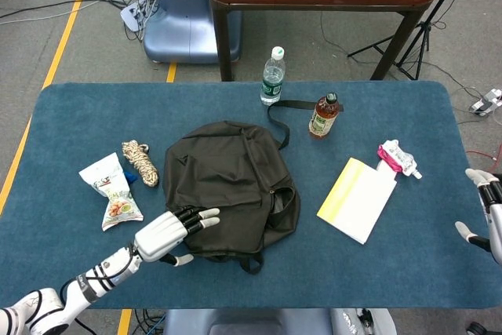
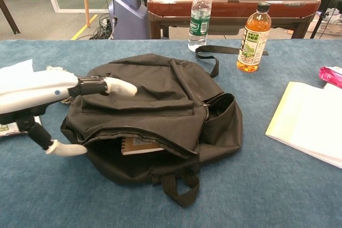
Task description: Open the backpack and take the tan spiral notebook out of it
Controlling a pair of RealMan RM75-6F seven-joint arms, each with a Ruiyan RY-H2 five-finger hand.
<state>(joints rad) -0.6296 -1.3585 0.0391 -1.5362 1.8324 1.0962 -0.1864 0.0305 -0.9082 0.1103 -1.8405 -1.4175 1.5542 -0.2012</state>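
Note:
The black backpack [image 1: 230, 187] [image 2: 155, 105] lies flat in the middle of the blue table, its near opening gaping. Inside that opening the tan spiral notebook [image 2: 140, 146] shows only its front corner; the head view hides it. My left hand [image 1: 167, 232] [image 2: 48, 97] hovers open at the backpack's near-left edge, fingers stretched over the top flap and thumb below by the opening. It holds nothing. My right hand [image 1: 487, 211] hangs open at the table's far right edge, well away from the bag.
A snack packet [image 1: 110, 188] and a rope bundle [image 1: 140, 162] lie left of the bag. A water bottle [image 1: 271, 77] and a tea bottle [image 1: 322, 116] stand behind it. A yellow-edged white book [image 1: 358, 198] and a pink pouch [image 1: 398, 158] lie to the right.

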